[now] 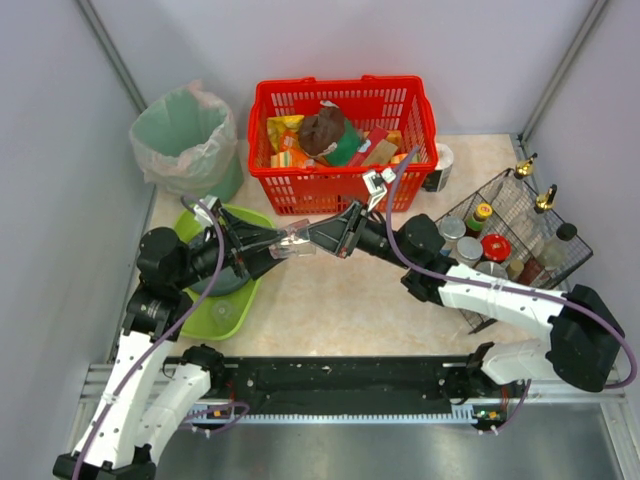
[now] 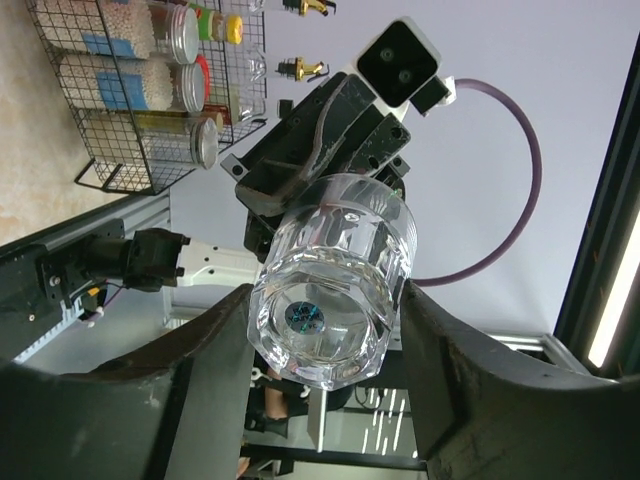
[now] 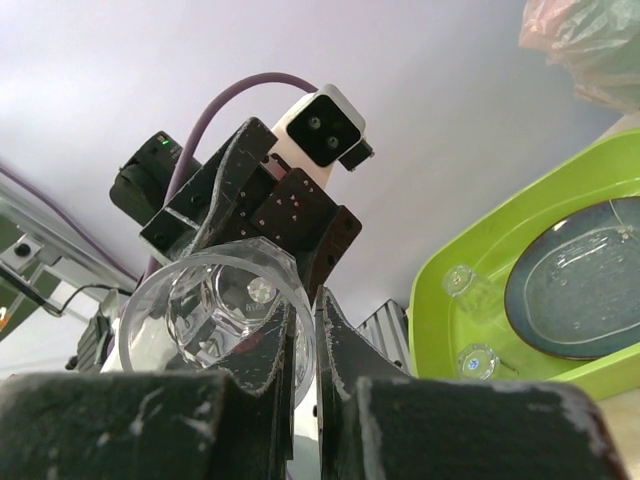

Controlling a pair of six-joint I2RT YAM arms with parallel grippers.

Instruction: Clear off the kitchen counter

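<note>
The kitchen counter (image 1: 330, 300) lies below both claws, which meet in the air above it. Between them hangs a clear glass (image 1: 292, 243). The right claw (image 3: 305, 330) is clamped on its rim, one finger inside and one outside, offering the base to the left claw (image 2: 325, 330). The left claw's fingers flank that base, but I cannot tell whether they grip it. Behind the left claw sits the green tray (image 3: 520, 230), probably where the glass is meant to go

1. From above, the glass (image 1: 291, 243) is only a small pale blur.
2. The left arm (image 1: 185, 265) hides much of the green tray (image 1: 200, 322).
3. The red basket (image 1: 340, 190) holds packets, perhaps snacks, too small to read.
4. The wire rack (image 2: 95, 150) runs off the left wrist view's top edge.
</note>
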